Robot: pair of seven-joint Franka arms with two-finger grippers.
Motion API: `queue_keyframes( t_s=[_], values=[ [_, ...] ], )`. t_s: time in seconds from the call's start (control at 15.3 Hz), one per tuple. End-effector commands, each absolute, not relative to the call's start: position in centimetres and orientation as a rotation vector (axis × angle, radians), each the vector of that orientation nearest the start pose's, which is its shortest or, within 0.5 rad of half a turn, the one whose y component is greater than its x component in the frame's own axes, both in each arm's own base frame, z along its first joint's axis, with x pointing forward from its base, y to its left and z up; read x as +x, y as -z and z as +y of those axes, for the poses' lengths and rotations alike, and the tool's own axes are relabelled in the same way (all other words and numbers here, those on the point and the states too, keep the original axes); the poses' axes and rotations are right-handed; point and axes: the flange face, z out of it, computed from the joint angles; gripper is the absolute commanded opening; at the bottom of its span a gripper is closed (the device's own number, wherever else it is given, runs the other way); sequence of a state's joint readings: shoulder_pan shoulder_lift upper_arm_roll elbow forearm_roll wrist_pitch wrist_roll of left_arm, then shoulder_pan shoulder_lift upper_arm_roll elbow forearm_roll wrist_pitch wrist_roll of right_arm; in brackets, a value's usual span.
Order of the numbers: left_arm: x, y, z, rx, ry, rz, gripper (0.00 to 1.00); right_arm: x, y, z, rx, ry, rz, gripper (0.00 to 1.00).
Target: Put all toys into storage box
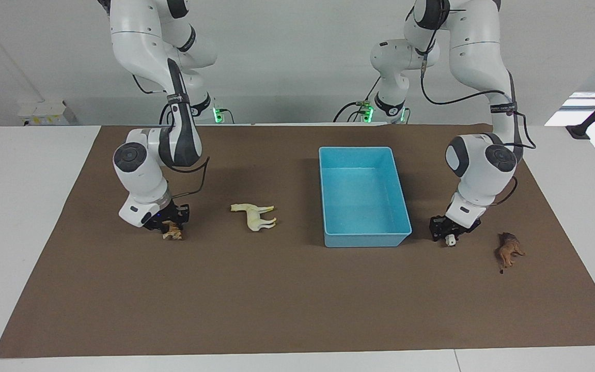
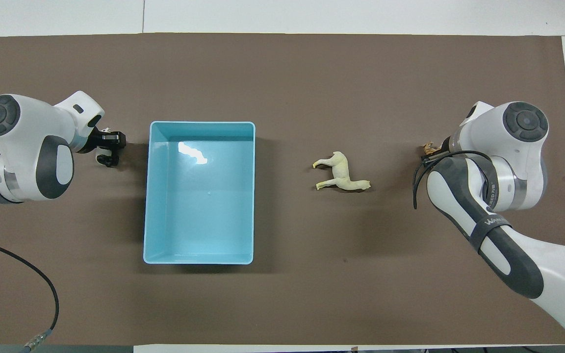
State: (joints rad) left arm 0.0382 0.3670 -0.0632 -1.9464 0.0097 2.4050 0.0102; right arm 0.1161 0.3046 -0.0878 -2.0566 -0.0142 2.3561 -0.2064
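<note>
Pincers point(image 1: 169, 227) point(image 1: 450, 236) reach down onto tiger point(image 1: 173, 232) and panda point(image 1: 451, 241).

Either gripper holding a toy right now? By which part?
Left gripper is down at the panda, right gripper at the tiger; both toys sit between the fingers, but a closed grip and the part gripped cannot be told.

Light-blue storage box point(image 1: 364, 235), rectangular, low-walled, empty, open side up on the brown mat. Cream-white horse point(image 1: 254, 215) on its side, beside the box toward the right arm's end. Brown lion point(image 1: 507, 250) lying at the left arm's end, well apart from the box. Small orange-brown tiger point(image 1: 173, 232) under the right gripper point(image 1: 170, 226). White-and-black panda point(image 1: 451, 239) between the left gripper point(image 1: 449, 236) fingers, just beside the box
</note>
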Motion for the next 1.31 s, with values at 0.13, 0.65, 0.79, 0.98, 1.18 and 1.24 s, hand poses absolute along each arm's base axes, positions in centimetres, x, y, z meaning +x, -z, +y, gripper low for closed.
queue_keyframes(
  t_s=[0.13, 0.65, 0.79, 0.98, 1.18, 1.24],
  values=[
    [65.8, -40.5, -1.7, -3.149, 0.052, -0.028, 0.10, 58.6, -29.5, 2.5, -3.143, 0.017, -0.422, 0.00],
    [59.1, -42.7, -20.5, -3.130, -0.002, -0.328, 0.26, 61.0, -42.2, 3.5, -3.137, 0.079, -0.384, 0.00],
    [57.4, -41.0, -21.2, -3.138, 0.029, -0.293, 1.00, 60.3, -46.7, 5.5, -3.100, 0.076, -0.377, 0.00],
    [58.2, -42.5, -19.5, -3.124, 0.036, -0.300, 1.00, 58.5, -51.4, 10.3, -3.054, 0.059, -0.273, 0.00],
    [60.9, -45.9, -14.2, -3.066, 0.092, -0.174, 1.00, 56.1, -54.1, 19.4, -3.017, 0.042, -0.094, 0.00],
    [61.8, -45.9, -11.7, -3.070, 0.112, -0.095, 1.00, 55.2, -54.6, 22.4, -3.009, 0.059, -0.053, 0.00]
  ],
)
